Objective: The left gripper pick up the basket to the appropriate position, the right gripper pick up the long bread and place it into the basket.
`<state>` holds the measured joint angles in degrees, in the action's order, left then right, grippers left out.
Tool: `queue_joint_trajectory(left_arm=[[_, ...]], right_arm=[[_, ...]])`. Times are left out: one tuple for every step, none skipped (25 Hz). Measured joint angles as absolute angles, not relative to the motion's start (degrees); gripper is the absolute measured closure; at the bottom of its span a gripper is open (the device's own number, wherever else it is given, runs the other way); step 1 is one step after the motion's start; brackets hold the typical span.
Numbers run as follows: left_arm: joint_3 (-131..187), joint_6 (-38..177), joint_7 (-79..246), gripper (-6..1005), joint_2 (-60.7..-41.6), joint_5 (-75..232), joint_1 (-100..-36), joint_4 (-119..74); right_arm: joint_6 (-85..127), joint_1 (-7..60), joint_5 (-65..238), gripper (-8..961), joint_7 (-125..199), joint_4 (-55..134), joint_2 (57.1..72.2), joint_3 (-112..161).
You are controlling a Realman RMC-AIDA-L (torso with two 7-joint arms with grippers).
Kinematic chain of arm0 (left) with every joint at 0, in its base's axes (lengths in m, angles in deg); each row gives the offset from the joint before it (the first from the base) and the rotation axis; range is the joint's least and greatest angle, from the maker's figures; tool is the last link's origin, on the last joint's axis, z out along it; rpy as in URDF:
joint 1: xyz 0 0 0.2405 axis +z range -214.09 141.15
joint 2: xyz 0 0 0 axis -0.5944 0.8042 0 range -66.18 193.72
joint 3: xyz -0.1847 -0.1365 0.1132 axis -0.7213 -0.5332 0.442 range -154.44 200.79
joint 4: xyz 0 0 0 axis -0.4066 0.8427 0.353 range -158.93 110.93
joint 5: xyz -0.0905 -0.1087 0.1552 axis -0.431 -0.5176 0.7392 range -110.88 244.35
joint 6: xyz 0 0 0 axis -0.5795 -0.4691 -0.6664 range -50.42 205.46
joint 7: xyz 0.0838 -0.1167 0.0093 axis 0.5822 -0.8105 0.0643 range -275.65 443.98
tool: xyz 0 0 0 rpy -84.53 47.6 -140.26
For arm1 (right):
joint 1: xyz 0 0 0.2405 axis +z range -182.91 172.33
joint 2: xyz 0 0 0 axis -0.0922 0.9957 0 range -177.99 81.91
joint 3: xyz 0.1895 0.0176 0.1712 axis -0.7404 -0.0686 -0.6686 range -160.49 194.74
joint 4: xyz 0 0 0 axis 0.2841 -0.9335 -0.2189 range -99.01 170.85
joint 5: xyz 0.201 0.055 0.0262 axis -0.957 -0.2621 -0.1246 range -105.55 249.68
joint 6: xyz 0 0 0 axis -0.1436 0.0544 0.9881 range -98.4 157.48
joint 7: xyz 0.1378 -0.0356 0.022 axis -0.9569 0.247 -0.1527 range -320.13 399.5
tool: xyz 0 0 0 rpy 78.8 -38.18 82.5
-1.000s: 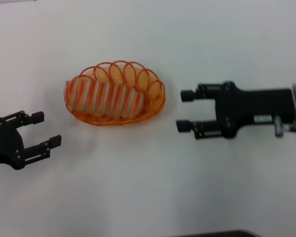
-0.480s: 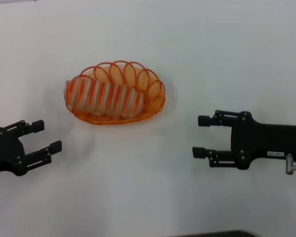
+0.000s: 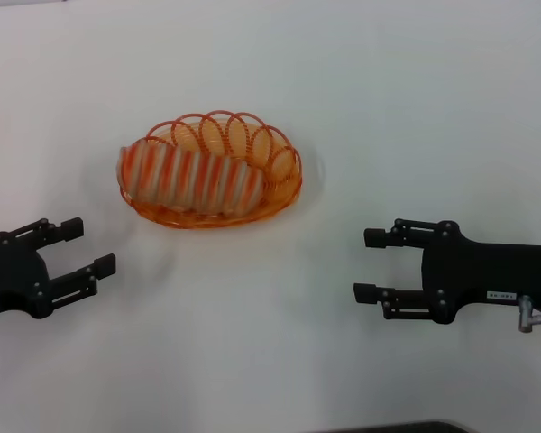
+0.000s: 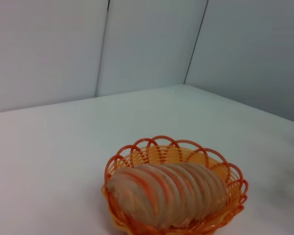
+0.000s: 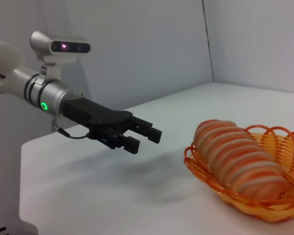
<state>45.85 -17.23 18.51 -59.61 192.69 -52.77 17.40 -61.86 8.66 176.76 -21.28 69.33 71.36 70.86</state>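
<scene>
From the head camera I see the long bread [image 3: 191, 179] lying lengthwise inside the basket [image 3: 284, 171], which sits on the white table [image 3: 270, 361] toward the far middle of my workspace. The loaf fills most of the basket's length, with its left end riding up against the looped rim on that side. My right gripper [image 3: 368, 265] is down near the table on the right, nearer to me than the basket and well apart from it; its fingers are spread and hold nothing, their tips pointing left. My left gripper [image 3: 86, 245] is on the left side, likewise nearer to me than the basket and clear of it, its two fingers parted and empty, angled toward the basket's near-left side. Neither claw touches the basket or the bread. Through the left wrist camera I see the basket [image 4: 235, 177] sitting level on the table with the bread [image 4: 169, 193] resting across it, its striped crust standing above the rim arches. The right wrist camera shows the bread [image 5: 240, 159] in the basket [image 5: 279, 139] close by, and farther off the left gripper [image 5: 143, 138] hovering above the table with its fingers apart.
</scene>
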Motion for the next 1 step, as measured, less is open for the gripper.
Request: queue_joint_trajectory(left_arm=[[45.85, -17.3, 18.5, 276, -59.61, 192.66, -52.8, 17.4]], right_arm=[[-61.92, 8.65, 176.76, 169, -21.28, 69.31, 71.38, 70.74]])
